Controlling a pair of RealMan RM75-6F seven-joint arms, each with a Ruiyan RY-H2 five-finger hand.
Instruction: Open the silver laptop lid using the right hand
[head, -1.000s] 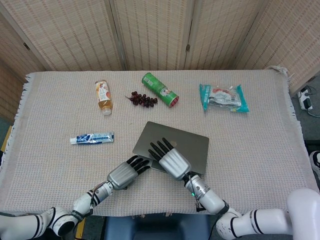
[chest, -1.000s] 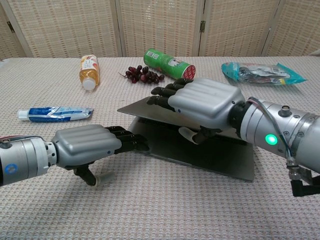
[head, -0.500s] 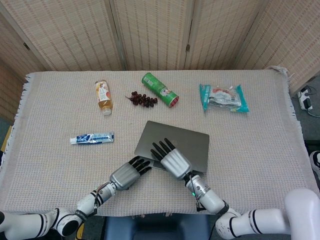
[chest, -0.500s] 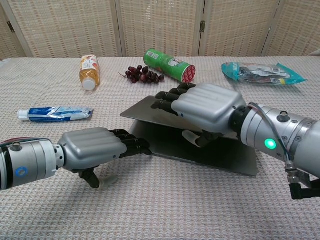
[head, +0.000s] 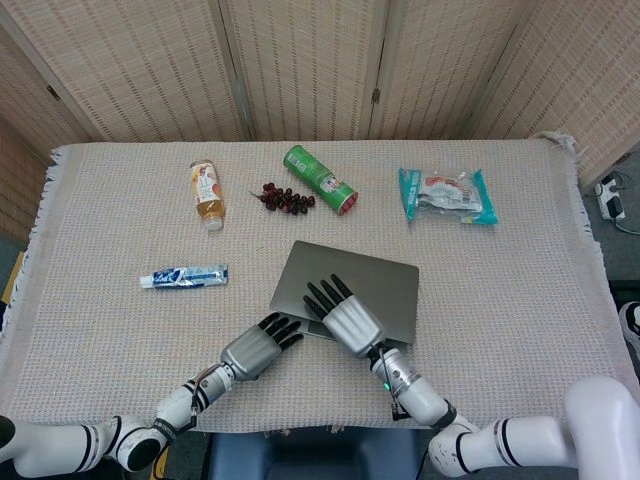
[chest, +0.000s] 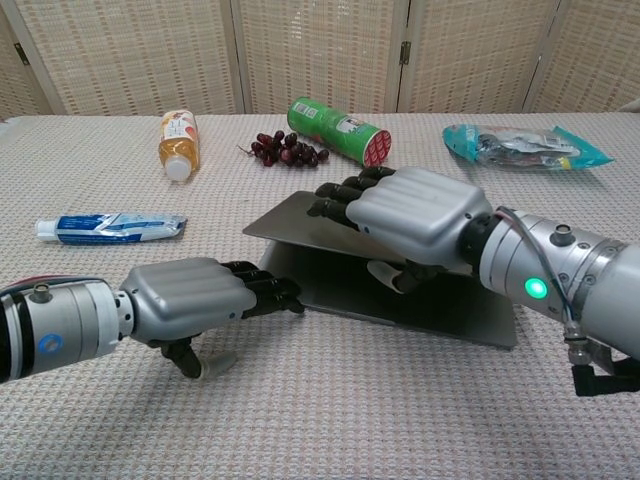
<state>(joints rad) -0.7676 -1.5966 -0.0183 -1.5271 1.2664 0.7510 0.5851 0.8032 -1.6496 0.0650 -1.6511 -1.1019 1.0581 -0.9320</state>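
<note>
The silver laptop (head: 355, 290) (chest: 400, 290) sits near the front middle of the table (head: 520, 300) (chest: 400, 420), which is covered in a pale woven cloth, and its lid is lifted a little way off the base, a dark wedge of gap showing at the near edge in the chest view. The right hand (head: 345, 318) (chest: 410, 215) is grasping that lid: its dark fingers (chest: 340, 195) lie flat and spread across the top, while the thumb tucks under the raised front edge, so the lid is pinched between them. The left hand (head: 255, 348) (chest: 195, 297) lies low on the cloth just to the left of the laptop, fingers stretched forward and close together, their tips right at the left front corner of the base; I cannot tell whether they actually touch it, and the hand holds nothing. Farther back, well away from both hands, a small orange juice bottle (head: 207, 192) (chest: 177, 140) lies on its side at the left, a bunch of dark red grapes (head: 285, 198) (chest: 285, 148) rests beside a green can (head: 320, 178) (chest: 338, 127) tipped over on its side, and a teal snack packet (head: 447, 196) (chest: 525, 143) lies toward the right. A blue and white toothpaste tube (head: 184, 276) (chest: 110, 228) lies flat off to the left, apart from the left hand. A folding wicker screen (head: 300, 60) stands behind the table.
</note>
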